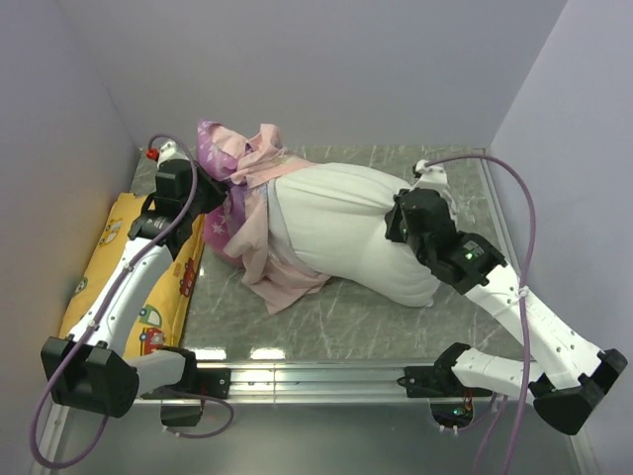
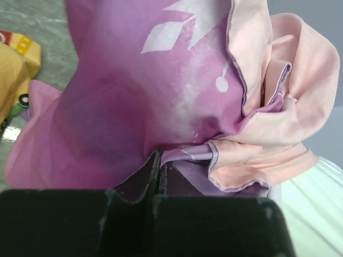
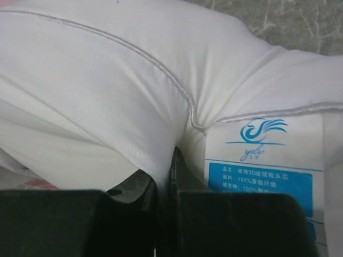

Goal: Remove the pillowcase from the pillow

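Observation:
The white pillow (image 1: 341, 223) is held up between my grippers over the middle of the table, mostly bare. The purple-pink pillowcase (image 1: 247, 173) is bunched around its far left end, its pale pink inside showing. My left gripper (image 1: 213, 188) is shut on a fold of the pillowcase (image 2: 161, 91), its jaws pinched together (image 2: 159, 160). My right gripper (image 1: 396, 223) is shut on the pillow's white fabric (image 3: 107, 80) at the right end, the jaws closed (image 3: 169, 160) beside the blue-white tag (image 3: 268, 160).
A yellow vehicle-print cushion (image 1: 129, 267) lies along the left wall under my left arm. Grey walls close the left, back and right sides. A metal rail (image 1: 316, 376) runs along the near edge.

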You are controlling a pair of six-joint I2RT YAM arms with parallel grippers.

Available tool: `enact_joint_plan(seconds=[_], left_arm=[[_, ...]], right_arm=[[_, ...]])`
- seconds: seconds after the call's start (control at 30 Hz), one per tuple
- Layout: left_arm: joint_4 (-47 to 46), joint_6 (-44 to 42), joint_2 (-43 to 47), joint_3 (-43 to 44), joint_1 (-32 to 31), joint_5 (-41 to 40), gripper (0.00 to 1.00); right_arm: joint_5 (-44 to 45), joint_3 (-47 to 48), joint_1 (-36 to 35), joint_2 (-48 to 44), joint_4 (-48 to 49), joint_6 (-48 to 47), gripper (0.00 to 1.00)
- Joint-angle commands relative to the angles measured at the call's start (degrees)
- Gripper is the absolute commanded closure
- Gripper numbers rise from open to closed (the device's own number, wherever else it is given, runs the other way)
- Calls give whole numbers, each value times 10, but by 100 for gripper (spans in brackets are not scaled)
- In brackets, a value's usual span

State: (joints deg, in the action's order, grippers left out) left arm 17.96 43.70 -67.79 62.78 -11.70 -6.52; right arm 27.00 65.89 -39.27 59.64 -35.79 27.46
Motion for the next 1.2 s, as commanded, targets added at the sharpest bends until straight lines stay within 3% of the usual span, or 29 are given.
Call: enact_joint_plan(seconds=[0.0,0.23,0.3,0.33,0.43,0.5,0.7,0.83,1.0,1.17], left_arm=[[-16,-3,-23,20,60,-84,100],[-98,30,-35,-81,-51,-70,100],[-118,36,-42,-102,-73,-75,100],[-125,39,-45,-106,-87,-74,100],[-127,39,-70,-100,-103,-73,99],[-128,37,-83,-86,-110,-72,99],[-110,29,-117,-35,-129,-71,100],[-91,16,-138,3,-133,-67,100],[-64,2,-167,50,-142,-65,100],[-71,5,-175,41,-143,-66,100]], right_arm=[[111,59,57,-29,-78,-22,100],[95,29,70,15,-46,-26,97],[62,23,70,26,-41,-32,79],[47,17,68,24,-31,-38,57],[22,2,36,-4,-2,-52,26],[24,-1,-11,-19,6,-65,20],[82,-28,-171,30,27,-74,16],[139,-45,-239,96,36,-49,11],[274,-2,-275,184,-65,37,4],[323,40,-268,134,-118,58,2]])
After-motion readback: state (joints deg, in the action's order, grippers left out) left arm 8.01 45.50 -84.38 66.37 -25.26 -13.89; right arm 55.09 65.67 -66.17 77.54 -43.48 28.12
